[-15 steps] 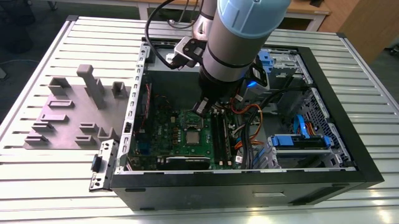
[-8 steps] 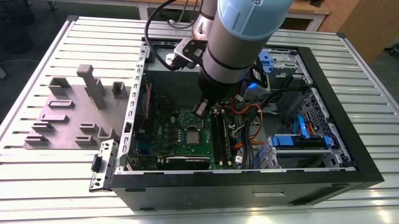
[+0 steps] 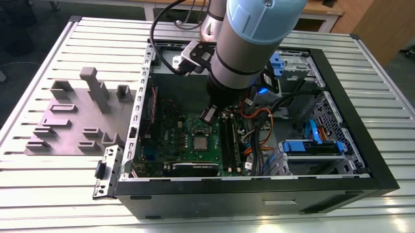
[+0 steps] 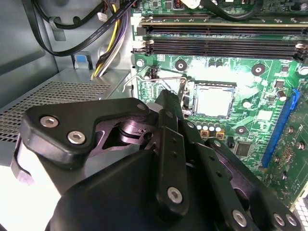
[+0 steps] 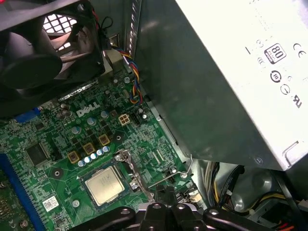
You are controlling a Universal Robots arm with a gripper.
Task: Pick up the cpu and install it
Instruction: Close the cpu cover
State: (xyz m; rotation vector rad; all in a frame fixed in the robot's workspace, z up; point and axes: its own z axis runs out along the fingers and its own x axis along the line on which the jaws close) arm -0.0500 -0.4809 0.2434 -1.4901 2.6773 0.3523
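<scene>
A lab workbench: slatted metal table (image 3: 52,174), opened computer case (image 3: 259,194).

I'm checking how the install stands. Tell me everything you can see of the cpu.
The cpu is a small flat square chip with a silvery-grey metal top and paler rim. It lies level in the socket on the green motherboard, also seen in the exterior view and second wrist view. Nothing grips it; the gripper hangs beside it.

slatted metal table (image 3: 58,189) | open computer case (image 3: 259,196) | grey fixture block (image 3: 71,121)
</scene>
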